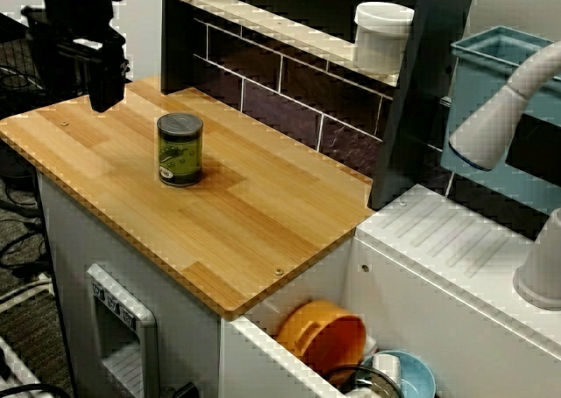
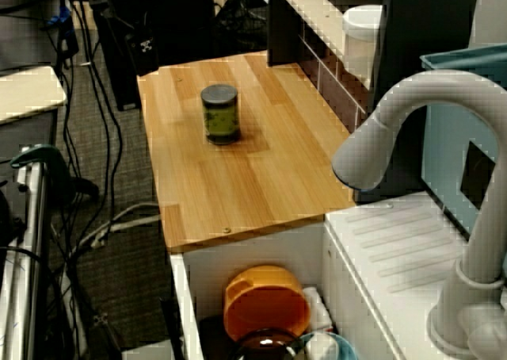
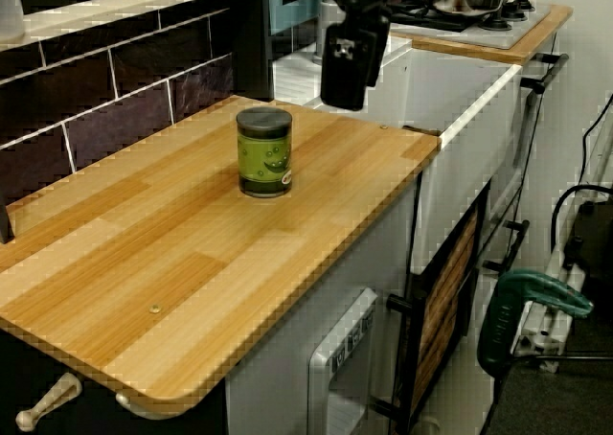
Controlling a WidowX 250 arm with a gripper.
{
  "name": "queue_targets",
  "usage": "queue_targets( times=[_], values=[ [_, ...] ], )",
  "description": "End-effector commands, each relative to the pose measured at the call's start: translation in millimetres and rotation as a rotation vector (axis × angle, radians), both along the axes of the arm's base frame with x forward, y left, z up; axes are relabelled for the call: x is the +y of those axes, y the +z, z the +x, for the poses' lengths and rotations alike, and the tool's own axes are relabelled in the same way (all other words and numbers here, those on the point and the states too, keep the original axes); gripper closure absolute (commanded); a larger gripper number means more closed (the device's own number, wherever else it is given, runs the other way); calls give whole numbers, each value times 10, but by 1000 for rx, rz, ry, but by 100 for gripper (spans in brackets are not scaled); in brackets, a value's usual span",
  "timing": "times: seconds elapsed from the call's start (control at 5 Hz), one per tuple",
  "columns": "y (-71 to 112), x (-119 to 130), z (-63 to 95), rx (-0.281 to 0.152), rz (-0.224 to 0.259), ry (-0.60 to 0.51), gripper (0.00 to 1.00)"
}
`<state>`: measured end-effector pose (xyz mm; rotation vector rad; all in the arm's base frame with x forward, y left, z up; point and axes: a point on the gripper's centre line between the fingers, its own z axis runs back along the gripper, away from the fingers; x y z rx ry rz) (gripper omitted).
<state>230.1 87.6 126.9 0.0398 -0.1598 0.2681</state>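
While the green can (image 1: 180,149) is standing upright near the middle of the wooden counter (image 1: 263,223), the gripper (image 1: 103,95) is hanging above the counter's far corner — well apart from the can and touching nothing. I am judging this as an approach stage, with nothing in grasp; closing on the can would be calling for a move across the board and down, with the jaws spread wider than its lid. Seen across the sink (image 1: 355,284) and from the counter's end, the fingers are showing as one dark block — whether they are parted I cannot tell. An orange bowl (image 1: 320,337) is lying in the sink.
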Motion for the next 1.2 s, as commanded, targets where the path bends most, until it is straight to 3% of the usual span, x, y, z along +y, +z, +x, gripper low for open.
queue_targets(
  times=[0.0,0.2,0.4,0.6,0.8,1.0],
  values=[
    [-137,-138,-55,-80,-45,228,0],
    [-280,-323,13,-114,-25,288,0],
    [-425,-379,96,-87,-59,286,0],
    [-393,-367,135,-77,-49,238,0],
    [-4,-400,-59,-70,-63,227,0],
    [-4,-400,-59,-70,-63,227,0]
  ],
)
